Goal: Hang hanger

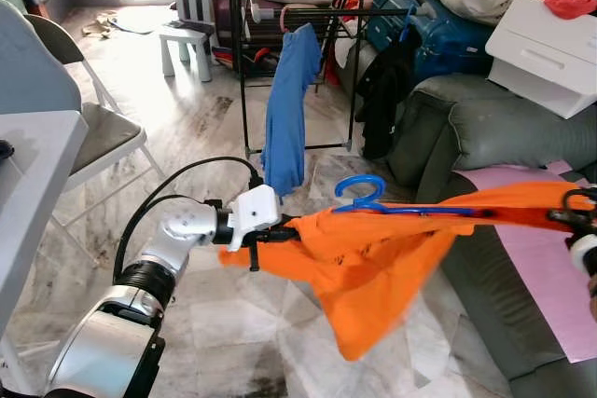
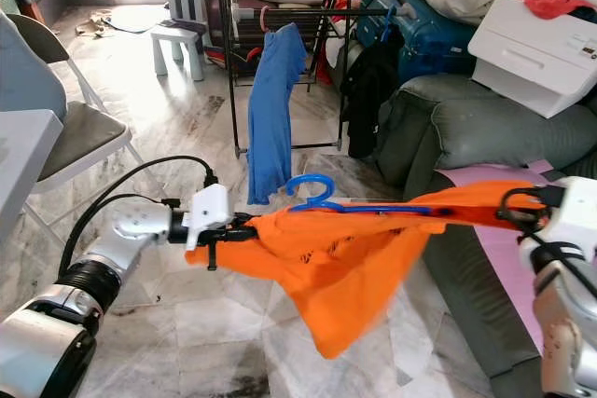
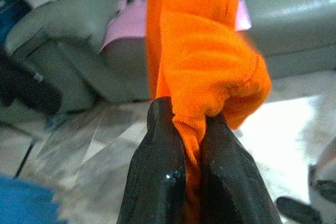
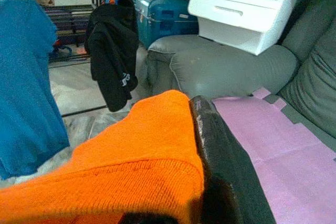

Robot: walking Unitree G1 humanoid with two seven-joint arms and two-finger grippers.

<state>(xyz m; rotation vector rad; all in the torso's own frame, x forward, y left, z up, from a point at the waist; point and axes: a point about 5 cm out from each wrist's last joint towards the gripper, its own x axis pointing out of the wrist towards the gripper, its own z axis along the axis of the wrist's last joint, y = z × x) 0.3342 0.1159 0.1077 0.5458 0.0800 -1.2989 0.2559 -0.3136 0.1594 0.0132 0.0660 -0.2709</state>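
While the left end effector [image 1: 280, 230] pinches one end of the orange shirt [image 1: 373, 258] and the right end effector [image 2: 522, 207] clamps the other, the blue hanger [image 1: 368, 195] rides between them. Keep the shirt taut, approach the rack [image 1: 298, 6], and lead with the hook.

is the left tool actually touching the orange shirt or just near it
Touching. The left wrist view shows the left tool shut on a bunched fold of the orange shirt, cloth pinched between its two black fingers.
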